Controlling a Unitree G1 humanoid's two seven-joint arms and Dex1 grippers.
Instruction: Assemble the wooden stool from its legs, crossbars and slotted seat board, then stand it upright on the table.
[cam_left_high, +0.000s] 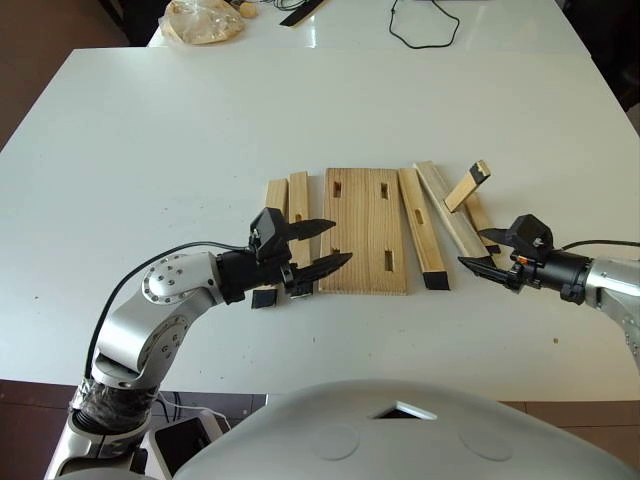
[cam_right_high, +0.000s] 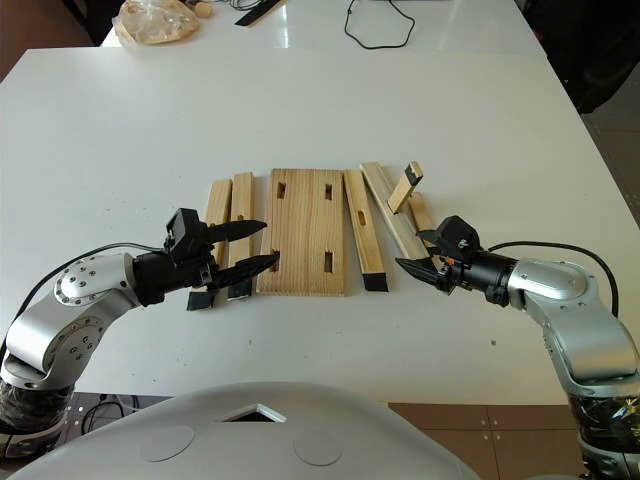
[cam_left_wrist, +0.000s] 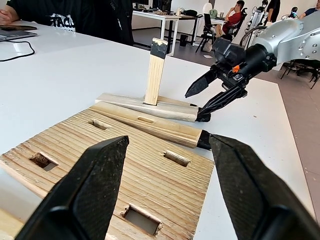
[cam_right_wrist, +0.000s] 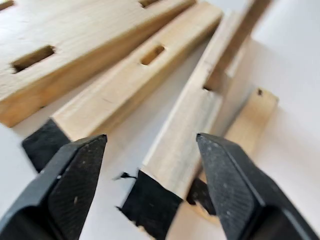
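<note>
My left gripper (cam_left_high: 340, 241) and right gripper (cam_left_high: 472, 248) gape empty; the stool leg (cam_right_wrist: 185, 135) looks stiff and light (black-capped foot), so I'd pinch its bare wooden sides.

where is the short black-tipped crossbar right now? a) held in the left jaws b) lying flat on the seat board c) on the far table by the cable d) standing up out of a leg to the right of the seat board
d: the short crossbar stands up from a leg lying flat to the right of the seat board, and the left gripper and right gripper both have open, empty jaws.
</note>
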